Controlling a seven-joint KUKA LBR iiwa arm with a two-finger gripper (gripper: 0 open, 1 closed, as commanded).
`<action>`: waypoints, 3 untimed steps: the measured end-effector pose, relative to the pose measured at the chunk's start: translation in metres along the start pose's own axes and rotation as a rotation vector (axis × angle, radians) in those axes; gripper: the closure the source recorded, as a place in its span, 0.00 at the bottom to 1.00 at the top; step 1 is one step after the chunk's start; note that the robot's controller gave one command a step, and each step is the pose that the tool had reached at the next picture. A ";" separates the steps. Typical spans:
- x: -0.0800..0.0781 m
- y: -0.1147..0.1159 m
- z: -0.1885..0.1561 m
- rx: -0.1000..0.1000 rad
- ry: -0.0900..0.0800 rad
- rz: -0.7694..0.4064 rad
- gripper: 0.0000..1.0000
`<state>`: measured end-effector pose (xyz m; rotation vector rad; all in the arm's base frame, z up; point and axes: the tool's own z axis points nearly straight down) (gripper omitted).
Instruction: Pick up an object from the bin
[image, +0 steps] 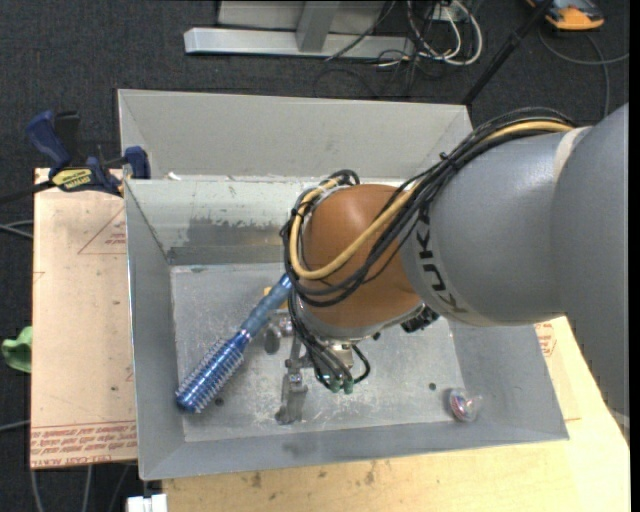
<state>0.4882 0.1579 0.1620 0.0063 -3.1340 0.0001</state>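
A blue hairbrush lies slantwise on the left half of the bin floor, its bristled head toward the front left and its handle running up toward the middle. My gripper reaches down to the floor near the front middle, just right of the brush's head and apart from it. I see nothing held in it. A small clear, pinkish round thing rests at the front right corner, far from the gripper.
The arm's orange cover and cables hang over the middle of the bin and hide the floor beneath them. Bare floor shows between the gripper and the small round thing.
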 end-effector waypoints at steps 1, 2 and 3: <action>-0.058 0.062 0.096 -0.002 -0.006 0.052 0.00; -0.059 0.058 0.092 0.000 -0.008 0.057 1.00; -0.049 0.056 -0.062 -0.005 -0.014 0.098 1.00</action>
